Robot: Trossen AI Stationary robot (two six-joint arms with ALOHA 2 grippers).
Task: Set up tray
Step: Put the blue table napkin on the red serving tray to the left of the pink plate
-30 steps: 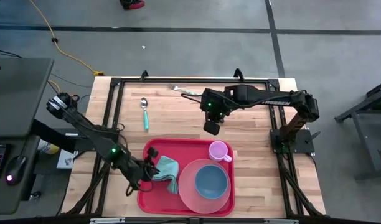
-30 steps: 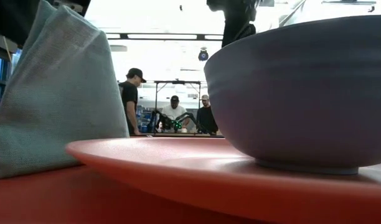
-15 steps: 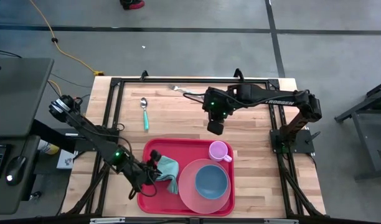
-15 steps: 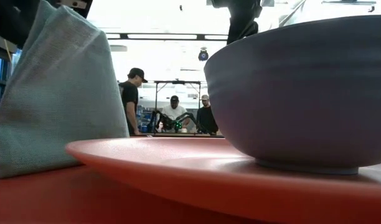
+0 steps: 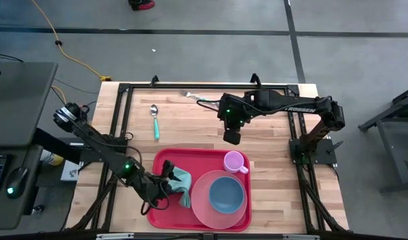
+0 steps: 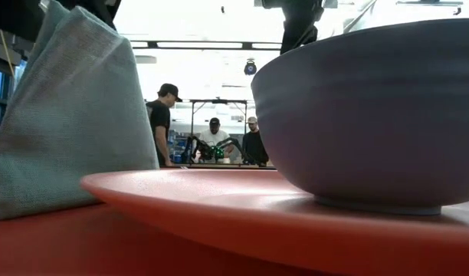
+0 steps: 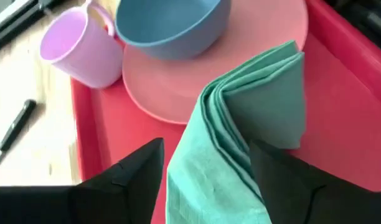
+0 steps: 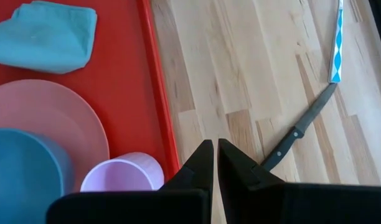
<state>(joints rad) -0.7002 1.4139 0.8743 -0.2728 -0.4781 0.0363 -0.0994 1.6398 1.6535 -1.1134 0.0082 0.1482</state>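
My left gripper [image 5: 165, 185] sits low over the tray's left half with its fingers [image 7: 131, 171] spread wide on either side of the teal napkin [image 5: 181, 183] — nothing is clamped. The napkin lies folded on the tray [image 5: 159, 212], one edge against the rim of the pink plate [image 5: 203, 208]. The tray itself rests on the near middle of the wooden surface [image 5: 277, 140], carrying the plate with the blue bowl [image 5: 227, 194] on it and the lilac cup [image 5: 235, 162] at its far right corner. My right gripper [image 5: 231, 138] hangs above bare wood just beyond the tray's far edge, fingers pressed together and holding nothing.

Risks, as I judge them: the napkin stands in a loose peak between my left fingers, so lifting away at an angle could snag a fold and drag it over the plate or off the tray. The teal spoon [image 5: 155, 121], the fork [image 5: 199, 98] and the knife [image 8: 295, 135] are not yet on the tray; a closed right gripper descending on the knife would push it rather than take it.

Views differ: both wrist views show the black-handled knife lying on the wood near the tray's edge; in the high view my right arm covers it. The low view shows only napkin, plate and bowl at close range, with people standing in the room behind — no cutlery at all.
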